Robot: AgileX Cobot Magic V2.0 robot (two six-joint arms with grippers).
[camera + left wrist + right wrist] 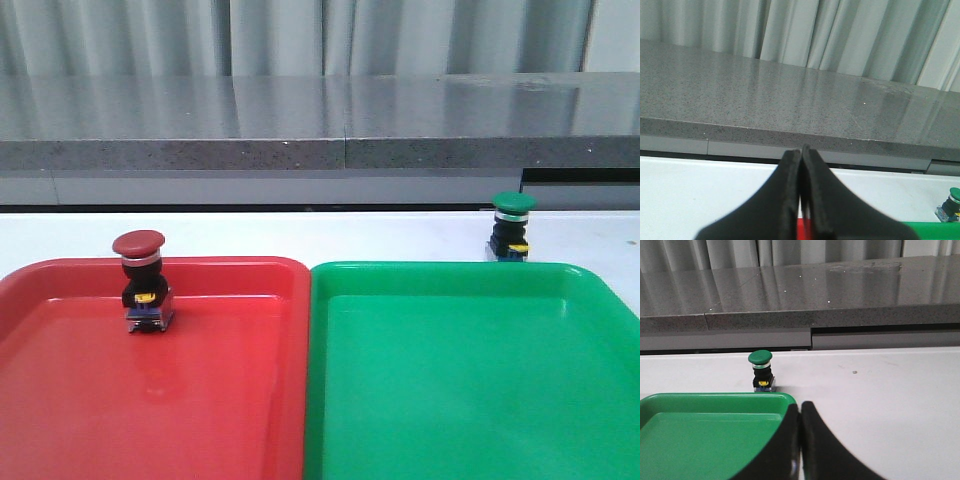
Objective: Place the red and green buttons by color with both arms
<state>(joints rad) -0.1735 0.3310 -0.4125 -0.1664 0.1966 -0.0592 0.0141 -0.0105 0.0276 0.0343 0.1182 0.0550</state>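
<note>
The red button [141, 278] stands upright inside the red tray [220, 400], near its far left corner. The green button [512, 227] [761, 370] [951, 204] stands upright on the white table just behind the green tray [480, 400] [700, 435], outside it. My left gripper [800, 152] is shut with nothing between its fingers, above the trays' far edge. My right gripper [800, 409] is also shut and empty, over the green tray's far right corner, short of the green button. Neither gripper shows in the front view.
A grey stone ledge [320, 130] runs along the back of the white table [300, 235], with pale curtains behind it. The two trays sit side by side and touch along the middle.
</note>
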